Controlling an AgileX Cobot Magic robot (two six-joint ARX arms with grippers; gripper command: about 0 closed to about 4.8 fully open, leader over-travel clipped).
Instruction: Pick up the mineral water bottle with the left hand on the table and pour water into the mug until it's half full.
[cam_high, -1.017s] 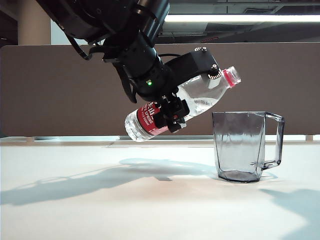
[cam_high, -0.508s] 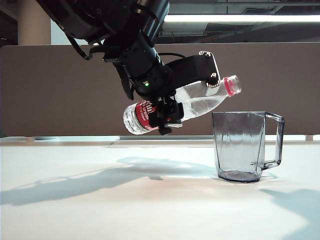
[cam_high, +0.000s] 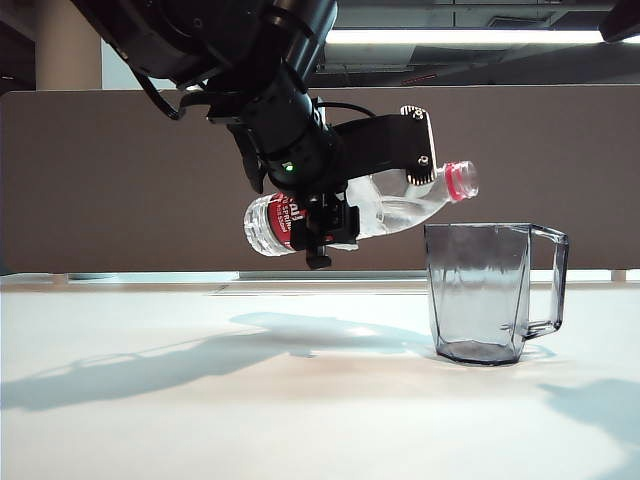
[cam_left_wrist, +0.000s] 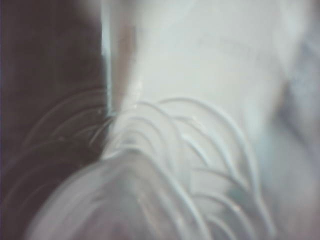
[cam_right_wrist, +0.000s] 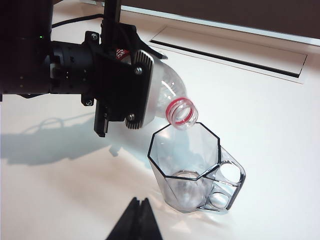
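Exterior view: the mineral water bottle is held in the air, lying nearly level, its uncapped mouth with the red neck ring just above the near rim of the mug and its base pointing away to the left. Water inside lies along the lower side of the clear body; no stream is visible at the mouth. The left claw is clamped on the bottle at its red-and-white label, one finger above and one below, a green light showing on the wrist.

The mug stands upright on the white worktop, handle turned to the right. Its smoky walls make the contents hard to judge from the side; in the right wrist view the mug looks clear down to its bottom, with the bottle mouth at its rim.

Left wrist view: only blurred ribs of the bottle fill the picture.

Right claw: well apart from the mug, above the worktop, its two dark fingertips pressed together and holding nothing.
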